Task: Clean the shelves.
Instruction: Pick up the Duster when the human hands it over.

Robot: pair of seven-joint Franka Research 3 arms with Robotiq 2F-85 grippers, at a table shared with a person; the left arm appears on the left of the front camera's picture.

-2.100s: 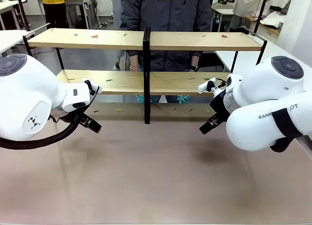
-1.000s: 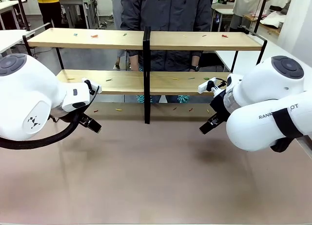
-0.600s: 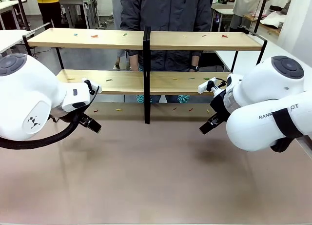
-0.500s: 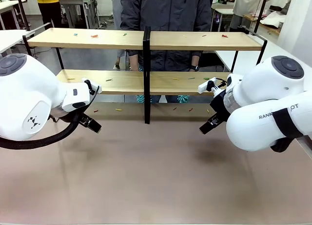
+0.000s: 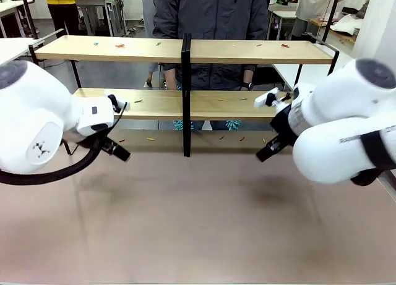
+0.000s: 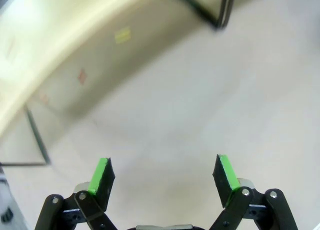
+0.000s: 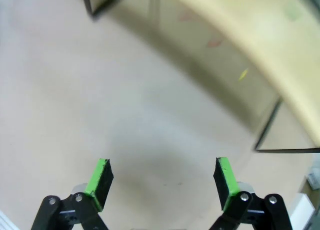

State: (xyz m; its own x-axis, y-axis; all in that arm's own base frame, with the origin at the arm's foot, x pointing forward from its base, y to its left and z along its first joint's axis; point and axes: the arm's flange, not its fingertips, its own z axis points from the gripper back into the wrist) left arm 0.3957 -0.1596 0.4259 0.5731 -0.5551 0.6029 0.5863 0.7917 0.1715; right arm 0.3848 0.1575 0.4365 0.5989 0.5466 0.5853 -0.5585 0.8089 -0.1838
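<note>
- Wide two-tier light-wood shelves point(image 5: 80, 49) in a thin black metal frame, split by a central black post point(image 5: 185, 93). They stand along the far edge of the pale brown worktop point(image 5: 198, 223) and span most of its width.
- Handling, as a judgement: the rack looks stiff, broad and awkward, so it should be worked on where it stands rather than lifted. If it needs steadying, the post or a frame leg is the firm place to hold.
- Boards look smooth and flat. Small coloured paper-like scraps point(image 5: 119, 46) are dotted along both tiers, and more lie on the worktop under the lower board.
- The scraps are probably very light and thin, and apt to skid on the wood. It seems best to pinch each across its narrow side from above. The lower tier has little headroom, so it would have to be entered from the near edge.
- Left gripper point(image 5: 117, 150) hangs above the worktop near the left end of the rack. In its wrist view point(image 6: 163, 172) the green pads are spread wide with nothing between them.
- Right gripper point(image 5: 269, 152) mirrors it near the right end. Its jaws point(image 7: 162, 172) are likewise spread and empty.
- A person in a dark jacket point(image 5: 210, 13) stands beyond the far edge, behind the post.
- Two teal tufts point(image 5: 232, 125) show under the lower board, and I cannot tell what they are.
</note>
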